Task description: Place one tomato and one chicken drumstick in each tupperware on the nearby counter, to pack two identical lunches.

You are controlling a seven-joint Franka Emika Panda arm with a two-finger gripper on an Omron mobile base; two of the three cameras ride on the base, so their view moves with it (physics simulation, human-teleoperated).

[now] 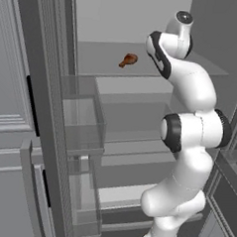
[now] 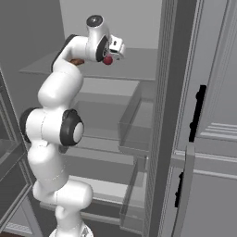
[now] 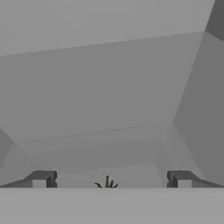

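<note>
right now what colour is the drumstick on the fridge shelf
Orange-brown, darker at the meaty end. The chicken drumstick shows best in the left base view.

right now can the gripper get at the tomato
Probably yes. The gripper is open on the top fridge shelf, and the tomato sits right at the hand, its green stem showing between the fingertips in the hand view. Nothing stands between them. The drumstick lies off to one side.
</note>
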